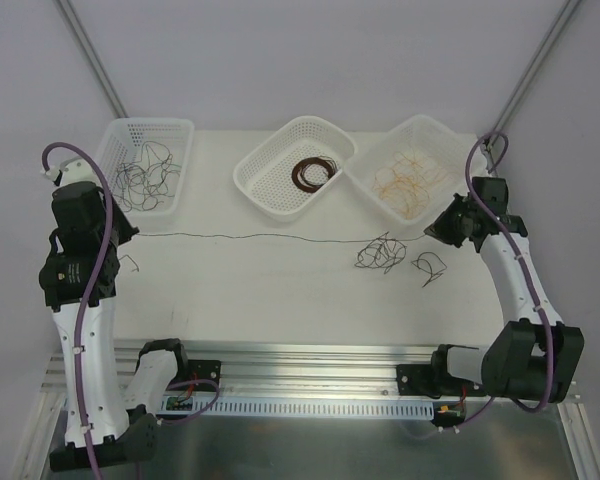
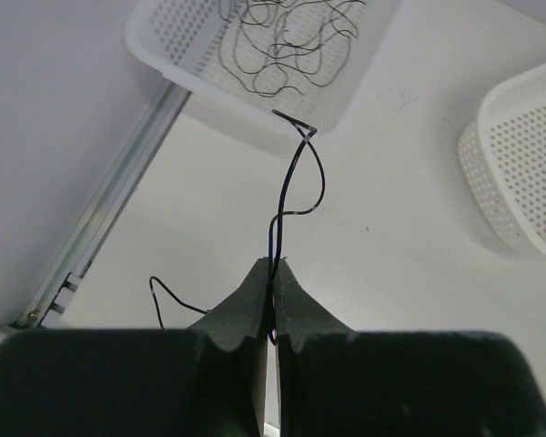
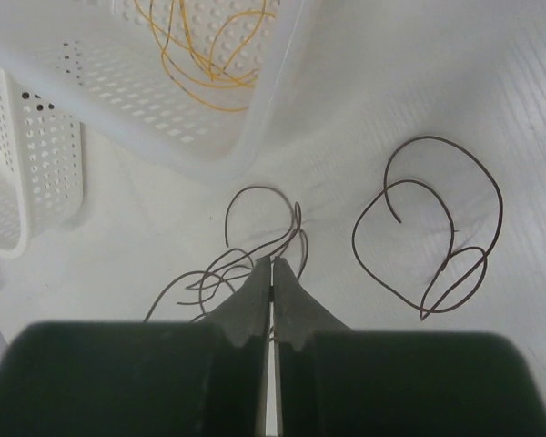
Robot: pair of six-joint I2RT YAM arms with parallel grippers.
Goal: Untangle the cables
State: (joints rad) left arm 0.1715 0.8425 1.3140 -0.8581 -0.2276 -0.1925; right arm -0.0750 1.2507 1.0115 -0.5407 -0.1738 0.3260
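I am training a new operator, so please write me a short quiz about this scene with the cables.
1. True or false: the left fingers are shut on a black cable stretched across the table.
2. In the top view, which basket holds the tan-orange cables? A) left B) middle C) right
3. Fill in: the coil in the middle basket is dark ____.
Key: 1 true; 2 C, the right basket; 3 brown.
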